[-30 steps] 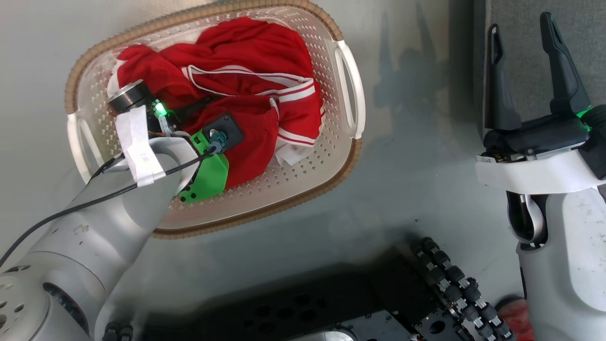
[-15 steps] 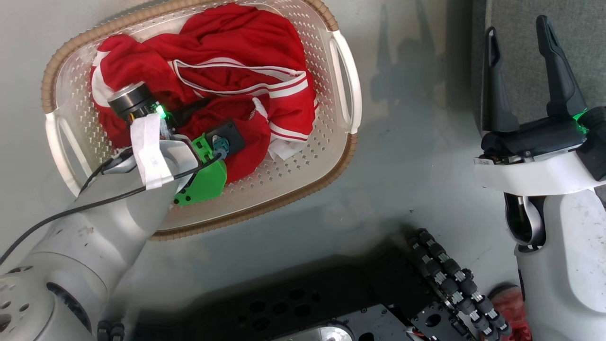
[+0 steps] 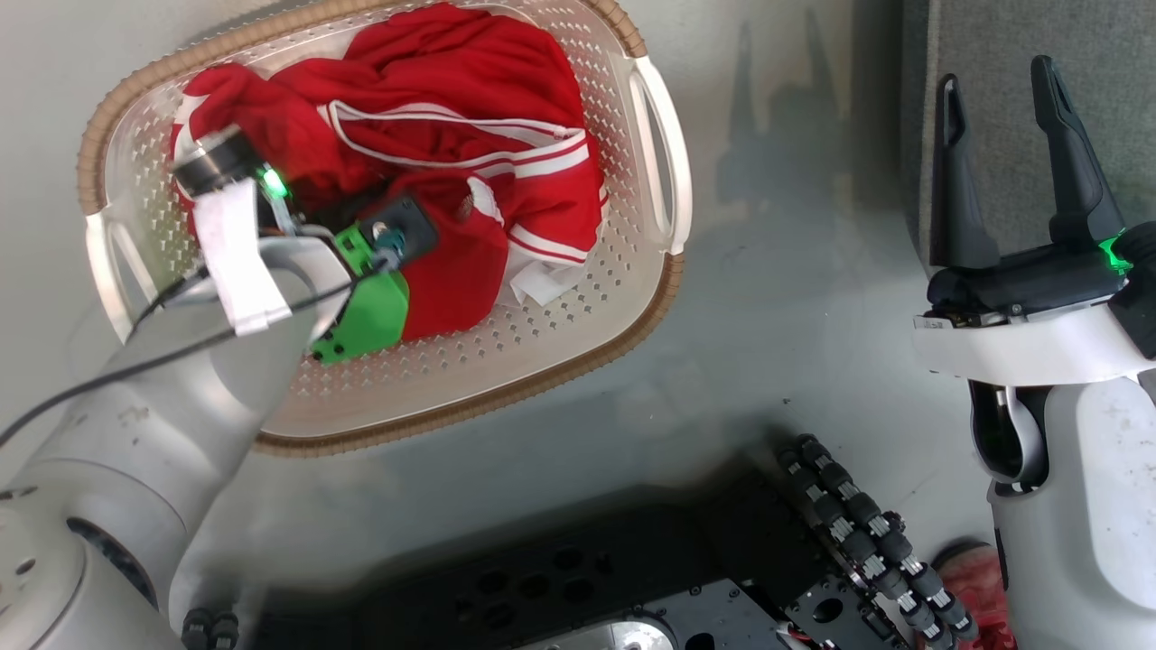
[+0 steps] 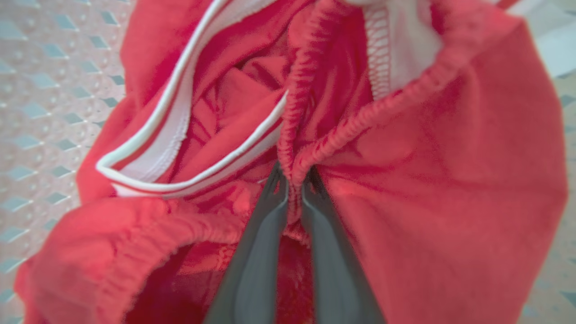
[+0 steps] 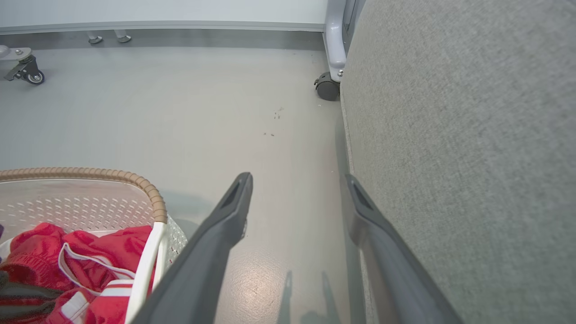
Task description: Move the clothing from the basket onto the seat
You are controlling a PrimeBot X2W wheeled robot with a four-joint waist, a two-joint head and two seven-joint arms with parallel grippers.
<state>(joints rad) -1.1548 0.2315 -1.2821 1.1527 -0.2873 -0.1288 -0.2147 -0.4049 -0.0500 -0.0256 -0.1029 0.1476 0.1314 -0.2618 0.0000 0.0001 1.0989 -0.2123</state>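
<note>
The basket (image 3: 560,325) stands on the grey floor (image 3: 777,271) at the far left of the head view; its brown rim runs all round, and a white side handle (image 3: 664,171) faces right, toward the seat (image 3: 1011,36). The clothing (image 3: 470,99) lies crumpled inside the basket, heaped toward its far side; red folds with white stripes and a white band cover most of the perforated bottom, though a strip of the near side lies bare. None of the clothing lies on the part of the seat that shows.

The left arm reaches down into the basket from the near left; in the left wrist view the left gripper (image 4: 291,180) has its two dark fingers pressed nearly together on a gathered elastic edge of the red fabric, so it is grasping the clothing; the cloth bunches up around both fingers.

The right gripper (image 3: 993,77) hangs at the right, well apart from the basket, fingers pointing far; its fingers are spread wide with nothing between them. In the right wrist view they straddle the line where the floor meets the seat's grey side; a dark caster (image 5: 327,87) sits at the seat's far corner. The robot's black base (image 3: 587,578) fills the near edge.
</note>
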